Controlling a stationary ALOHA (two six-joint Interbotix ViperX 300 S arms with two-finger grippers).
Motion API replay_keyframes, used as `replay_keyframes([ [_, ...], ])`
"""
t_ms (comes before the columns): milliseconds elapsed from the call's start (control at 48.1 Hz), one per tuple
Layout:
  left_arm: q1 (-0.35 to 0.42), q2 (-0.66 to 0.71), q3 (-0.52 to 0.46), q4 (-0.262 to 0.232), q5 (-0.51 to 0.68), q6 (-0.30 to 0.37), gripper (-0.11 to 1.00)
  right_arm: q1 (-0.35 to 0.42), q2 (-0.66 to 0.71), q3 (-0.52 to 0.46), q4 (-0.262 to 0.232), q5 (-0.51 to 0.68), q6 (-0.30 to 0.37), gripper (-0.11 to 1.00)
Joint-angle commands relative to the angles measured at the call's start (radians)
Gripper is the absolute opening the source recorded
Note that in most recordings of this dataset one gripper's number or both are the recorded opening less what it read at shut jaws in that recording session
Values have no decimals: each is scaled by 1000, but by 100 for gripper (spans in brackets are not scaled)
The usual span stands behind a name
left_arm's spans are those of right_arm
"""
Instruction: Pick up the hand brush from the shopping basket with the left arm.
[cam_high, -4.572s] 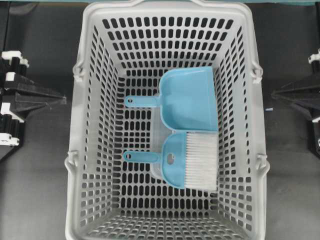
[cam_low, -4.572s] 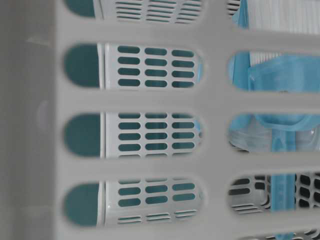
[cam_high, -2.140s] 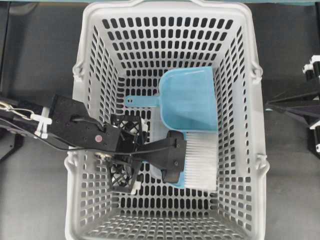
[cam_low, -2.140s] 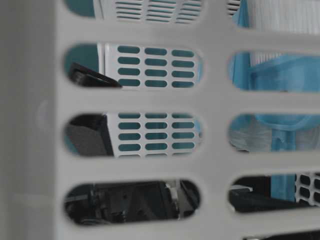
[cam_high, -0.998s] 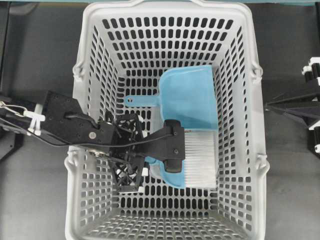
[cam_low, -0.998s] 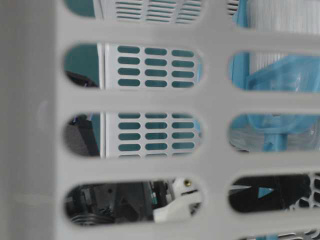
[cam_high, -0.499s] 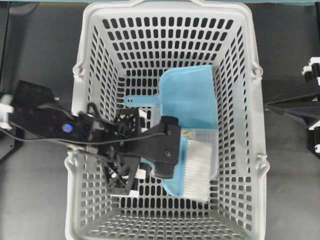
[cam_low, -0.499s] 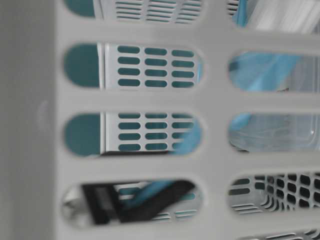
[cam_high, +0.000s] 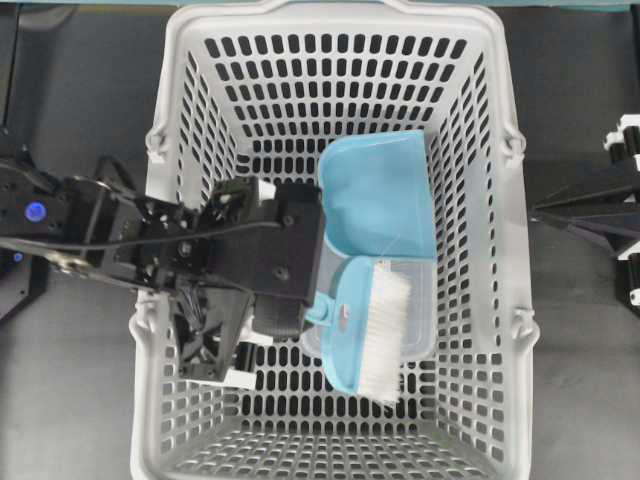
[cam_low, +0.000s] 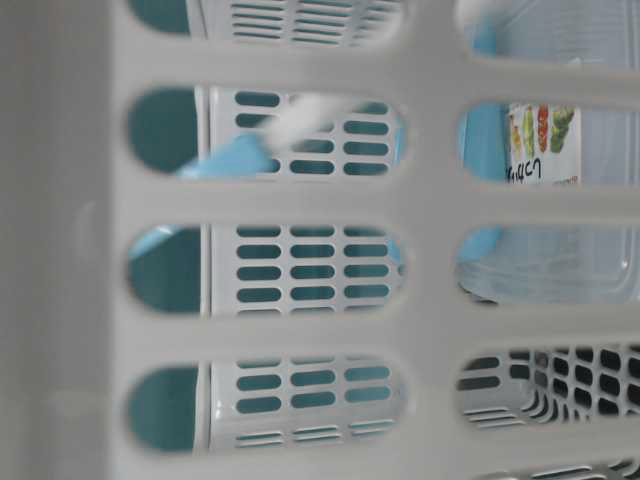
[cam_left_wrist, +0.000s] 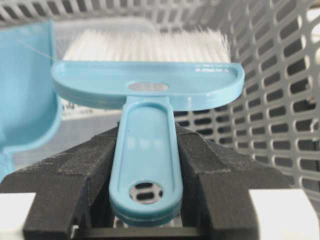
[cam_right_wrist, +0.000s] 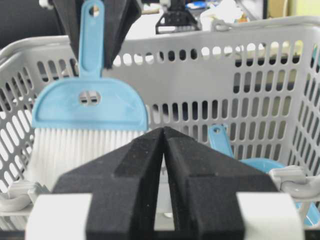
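Observation:
The light-blue hand brush hangs lifted inside the light-grey shopping basket, with its white bristles pointing down. My left gripper is shut on the brush's thin holed handle; both black pads press the handle's sides. From the right wrist view the brush hangs from the left gripper in front of the basket's far wall. In the table-level view the brush is a blur behind the slots. My right gripper is shut and empty, outside the basket's right wall.
The light-blue dustpan lies on the basket floor just behind the brush, and its edge shows in the left wrist view. A clear plastic box with a label lies under the brush. The basket walls stand close around the left arm.
The left gripper closed on the brush handle and rose. The brush left the basket floor and now hangs tilted, uncovering the clear box. The right arm has sunk a little.

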Motion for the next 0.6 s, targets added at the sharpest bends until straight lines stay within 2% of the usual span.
replay_keyframes([
  [0, -2, -29, -44, 3, -8, 3, 28, 0, 8, -6, 3, -5, 2, 0],
  [270, 8, -31, -98, 3, -2, 48, 28, 0, 9, -6, 3, -5, 2, 0],
  [582, 31, -44, -133, 3, -3, 55, 28, 0, 8, -6, 3, -5, 2, 0],
])
